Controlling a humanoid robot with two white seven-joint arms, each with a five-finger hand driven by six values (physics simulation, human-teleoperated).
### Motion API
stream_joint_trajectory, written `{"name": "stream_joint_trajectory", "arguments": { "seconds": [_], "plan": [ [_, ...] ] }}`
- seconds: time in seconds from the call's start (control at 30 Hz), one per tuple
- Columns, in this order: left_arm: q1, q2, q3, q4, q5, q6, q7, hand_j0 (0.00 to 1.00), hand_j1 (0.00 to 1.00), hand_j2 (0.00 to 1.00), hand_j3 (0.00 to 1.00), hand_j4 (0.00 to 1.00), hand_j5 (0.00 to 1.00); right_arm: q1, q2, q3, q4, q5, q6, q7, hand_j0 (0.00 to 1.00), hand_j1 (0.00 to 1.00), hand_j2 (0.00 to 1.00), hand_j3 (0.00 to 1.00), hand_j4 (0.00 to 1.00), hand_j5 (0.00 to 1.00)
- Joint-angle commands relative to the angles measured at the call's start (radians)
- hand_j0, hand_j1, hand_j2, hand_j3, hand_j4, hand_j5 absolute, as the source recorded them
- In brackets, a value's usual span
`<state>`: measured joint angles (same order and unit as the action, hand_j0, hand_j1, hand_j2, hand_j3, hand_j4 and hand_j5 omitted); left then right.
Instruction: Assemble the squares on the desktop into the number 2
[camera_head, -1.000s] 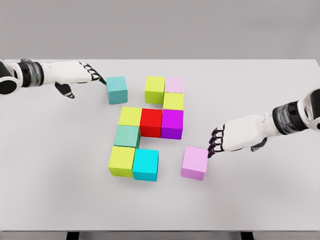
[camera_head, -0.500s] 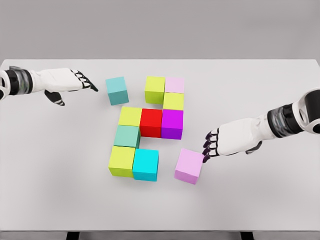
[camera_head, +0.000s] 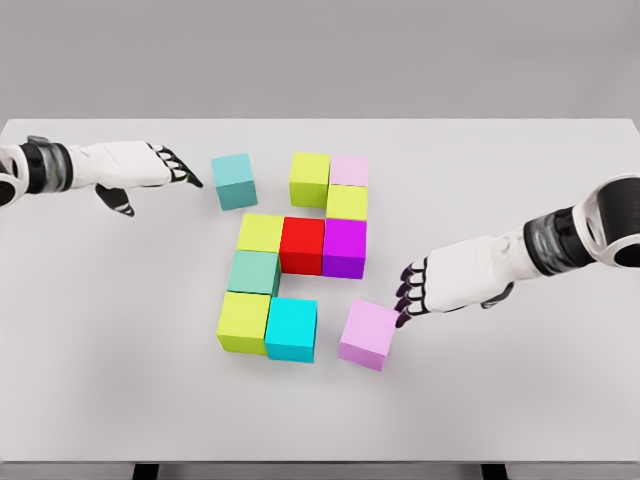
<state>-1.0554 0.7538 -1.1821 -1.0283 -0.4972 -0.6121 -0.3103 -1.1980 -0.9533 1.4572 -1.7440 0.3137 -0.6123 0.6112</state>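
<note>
Since a moment ago, the light pink cube (camera_head: 367, 334) has slid further toward the block cluster and turned slightly, pushed by my right hand (camera_head: 432, 286), which has moved inward with it. From my head camera, that hand's dark fingertips (camera_head: 403, 303) press the cube's near right edge, fingers loosely extended, grasping nothing. The cube sits askew on the white table (camera_head: 520, 380), just beside the cyan cube (camera_head: 292, 329) but apart from it. Beyond my fingertips lies the assembled group: a red cube (camera_head: 302, 245), a purple cube (camera_head: 345, 247) and yellow-green cubes. My left hand (camera_head: 140, 165) has edged closer to the lone teal cube (camera_head: 234, 180), fingers extended, near it without touching.
</note>
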Motion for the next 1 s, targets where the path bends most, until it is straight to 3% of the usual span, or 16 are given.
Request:
{"name": "stream_joint_trajectory", "arguments": {
  "seconds": [0.0, 0.7, 0.97],
  "plan": [
    [0.0, -0.017, 0.006, 0.016, 0.003, 0.001, 0.0, 0.96, 0.96, 0.96, 0.96, 0.96, 0.96, -0.002, 0.011, -0.001, 0.0, -0.004, 0.001, 0.0, 0.98, 0.98, 0.98, 0.98, 0.98, 0.98],
    [-0.011, -0.085, 0.007, 0.071, -0.001, 0.001, -0.009, 0.97, 0.97, 0.97, 0.97, 0.97, 0.97, 0.0, 0.034, -0.011, 0.008, -0.013, 0.001, 0.0, 0.98, 0.98, 0.98, 0.98, 0.98, 0.98],
    [-0.026, -0.12, 0.01, 0.129, -0.003, 0.001, -0.009, 0.99, 0.99, 0.99, 0.99, 0.99, 0.99, 0.0, 0.036, -0.011, 0.011, -0.013, 0.001, 0.0, 0.98, 0.98, 0.98, 0.98, 0.98, 0.98]
  ]
}}
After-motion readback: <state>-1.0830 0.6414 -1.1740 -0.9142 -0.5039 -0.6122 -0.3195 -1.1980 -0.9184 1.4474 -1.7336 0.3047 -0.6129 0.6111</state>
